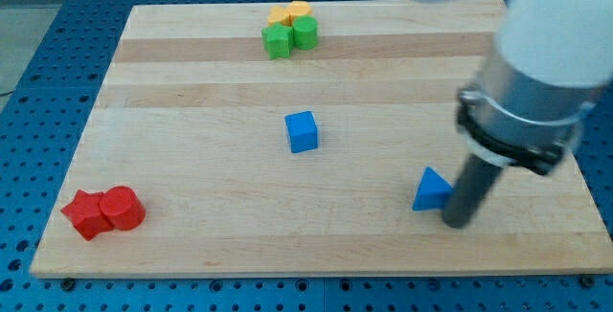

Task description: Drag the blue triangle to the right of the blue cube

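The blue triangle (431, 190) lies on the wooden board (192, 178) toward the lower right. My tip (457, 222) stands right against the triangle's right lower side, touching it. The blue cube (302, 131) sits near the board's middle, up and to the left of the triangle. The arm's large body (532, 82) covers the board's right part.
A red star-like block (84, 214) and a red cylinder (123, 207) sit together at the lower left. At the top, two green blocks (290, 37) touch an orange block (281, 15) and a yellow one (299, 10). The board's lower edge is close below my tip.
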